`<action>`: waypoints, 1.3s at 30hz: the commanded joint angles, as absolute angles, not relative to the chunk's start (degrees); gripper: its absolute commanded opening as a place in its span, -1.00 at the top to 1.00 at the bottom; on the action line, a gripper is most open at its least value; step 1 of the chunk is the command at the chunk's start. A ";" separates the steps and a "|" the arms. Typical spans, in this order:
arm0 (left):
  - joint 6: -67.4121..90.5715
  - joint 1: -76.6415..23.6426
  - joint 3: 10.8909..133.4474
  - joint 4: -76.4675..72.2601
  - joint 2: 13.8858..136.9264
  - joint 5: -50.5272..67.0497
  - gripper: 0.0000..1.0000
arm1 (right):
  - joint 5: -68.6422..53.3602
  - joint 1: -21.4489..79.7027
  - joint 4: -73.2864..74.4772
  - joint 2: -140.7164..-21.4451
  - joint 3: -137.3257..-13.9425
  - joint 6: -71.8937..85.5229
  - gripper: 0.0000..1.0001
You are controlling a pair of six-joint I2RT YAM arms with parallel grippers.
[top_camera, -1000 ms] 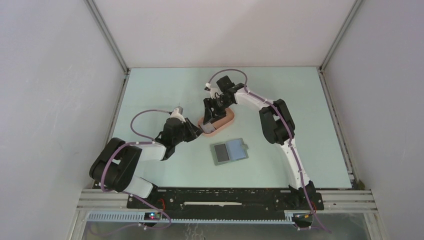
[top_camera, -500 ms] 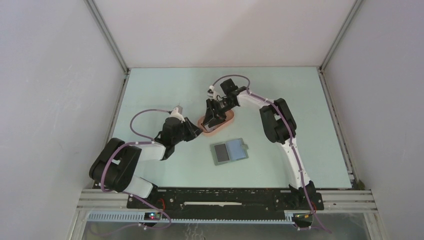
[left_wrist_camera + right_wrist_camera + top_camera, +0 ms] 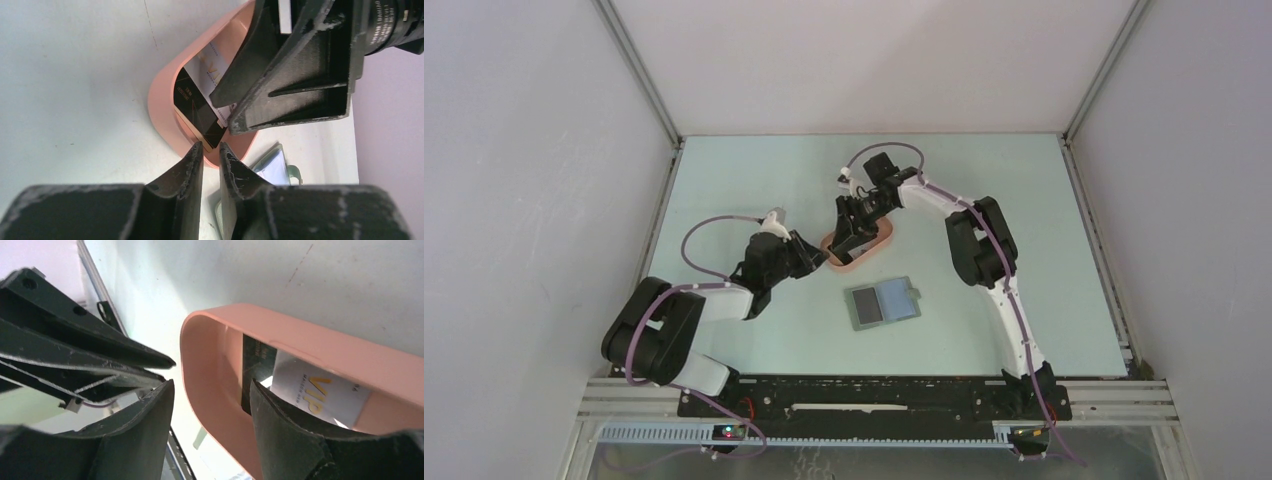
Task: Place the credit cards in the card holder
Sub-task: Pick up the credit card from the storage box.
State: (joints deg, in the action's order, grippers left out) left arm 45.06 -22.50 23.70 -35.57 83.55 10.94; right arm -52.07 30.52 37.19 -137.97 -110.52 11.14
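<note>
Matte pale-green tabletop (image 3: 1024, 250) sits boxed in by plain white walls (image 3: 524, 150). Left of centre in the overhead view, the left gripper (image 3: 821, 258) points its dark, scuffed fingers at the near end of the pink tray (image 3: 876, 246); only a thin slit parts them, with nothing in it. The tray is a smooth oblong with rounded ends, and the credit cards lie inside it: a glossy black card (image 3: 197, 107) overlapped by a white card (image 3: 207, 60) (gold "VIP" lettering). The right gripper (image 3: 842, 240) stands spread wide, one finger outside the tray's end wall and one inside, gripping nothing. Lower right of the tray, apart from it, the card holder (image 3: 882, 303) lies flat and open, grey-green with a small tab.
</note>
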 commanded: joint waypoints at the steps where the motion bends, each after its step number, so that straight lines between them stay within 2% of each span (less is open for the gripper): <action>1: 43.99 -21.89 23.50 -37.98 81.92 11.75 0.54 | -46.36 29.37 41.21 -130.78 -113.66 1.40 -0.34; 7: 43.25 -21.88 24.25 -36.94 81.83 11.85 0.54 | -31.22 30.25 44.13 -130.72 -116.33 -6.48 -0.38; 12: 42.98 -21.88 24.12 -36.74 81.36 11.87 0.53 | -23.12 33.13 45.39 -133.47 -117.33 -9.05 -0.49; 17: 42.67 -21.88 23.64 -36.65 80.55 11.73 0.50 | -15.08 36.33 45.09 -134.68 -116.99 -9.41 -0.82; 18: 42.59 -21.88 23.50 -36.65 80.37 11.76 0.49 | -13.83 36.84 45.09 -134.75 -116.87 -9.45 -0.97; 19: 42.55 -21.88 23.43 -36.57 80.15 11.65 0.48 | -12.89 37.33 45.15 -134.82 -116.78 -9.44 -0.99; 25: 42.19 -21.93 23.46 -36.48 79.47 11.79 0.46 | -7.47 40.04 44.91 -133.89 -113.60 -10.49 -0.99; 29: 41.90 -21.88 23.29 -36.23 78.93 11.77 0.45 | -2.50 41.13 44.63 -134.14 -111.97 -11.43 -0.91; 39: 41.22 -21.88 23.12 -34.81 77.37 10.99 0.43 | -2.74 39.70 45.43 -135.25 -110.86 -12.48 -0.59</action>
State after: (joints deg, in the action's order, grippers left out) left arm 43.03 -22.09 23.70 -34.79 79.05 11.11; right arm -4.60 40.71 43.03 -134.45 -112.79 -11.07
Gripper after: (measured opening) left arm 0.281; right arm 0.835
